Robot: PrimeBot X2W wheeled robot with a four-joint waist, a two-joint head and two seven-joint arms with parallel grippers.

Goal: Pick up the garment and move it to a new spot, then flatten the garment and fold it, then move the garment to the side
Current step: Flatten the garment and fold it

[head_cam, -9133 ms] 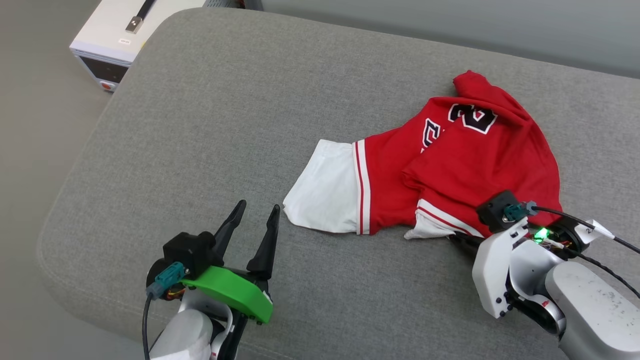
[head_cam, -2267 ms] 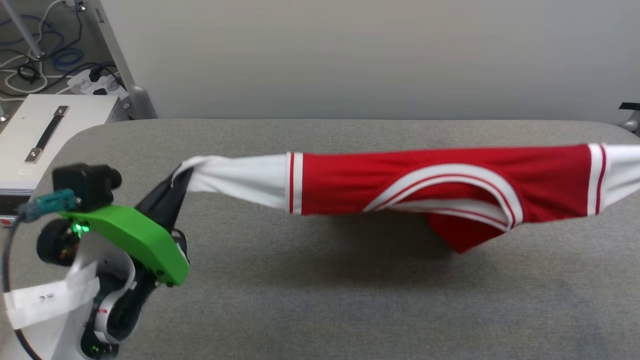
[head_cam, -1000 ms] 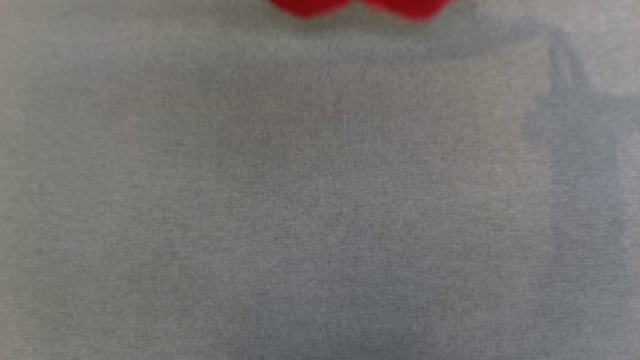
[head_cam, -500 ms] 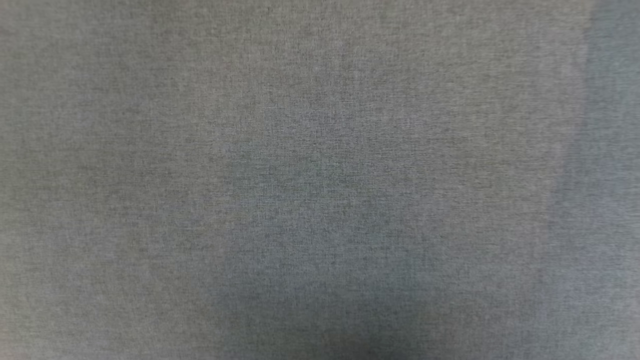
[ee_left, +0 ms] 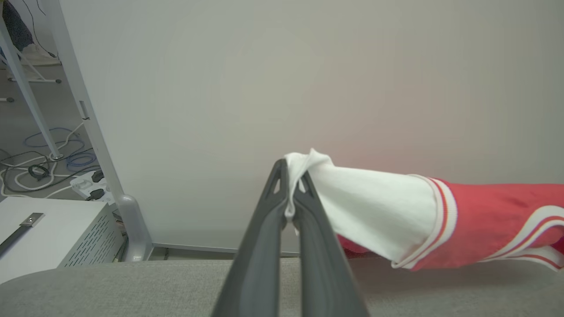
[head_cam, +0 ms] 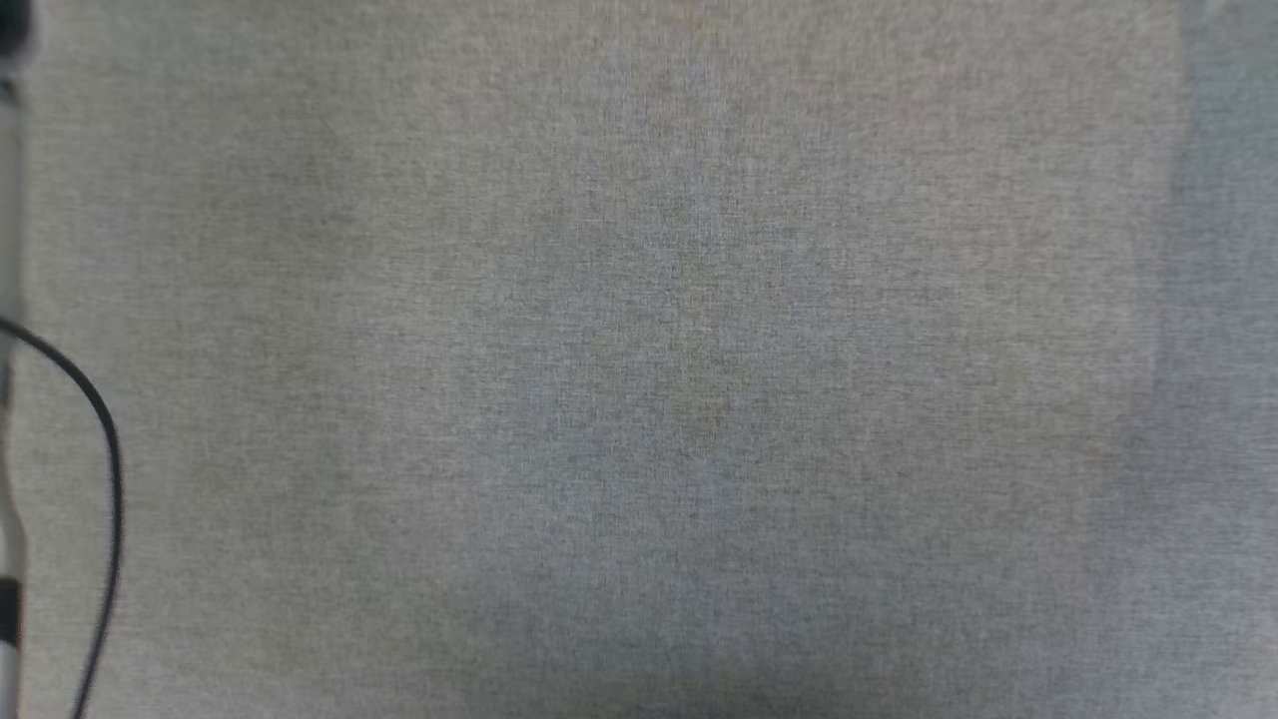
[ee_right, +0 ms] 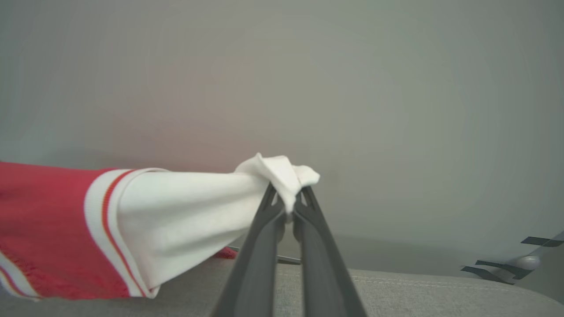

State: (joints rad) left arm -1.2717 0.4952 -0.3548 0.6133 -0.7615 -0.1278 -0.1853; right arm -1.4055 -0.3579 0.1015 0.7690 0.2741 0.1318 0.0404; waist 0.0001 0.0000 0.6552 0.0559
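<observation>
Pinching one white sleeve each, the left gripper and right gripper stretch the thin bright-red T-shirt above the grey fabric cushion. The head camera has dipped toward that cushion, so laying flat likely follows.

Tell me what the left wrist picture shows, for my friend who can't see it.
The left gripper is shut on the white sleeve of a red T-shirt, holding it stretched out to the right over a gray cushion. A plain pale wall is behind, with a white metal box and floor cables at left.
</observation>
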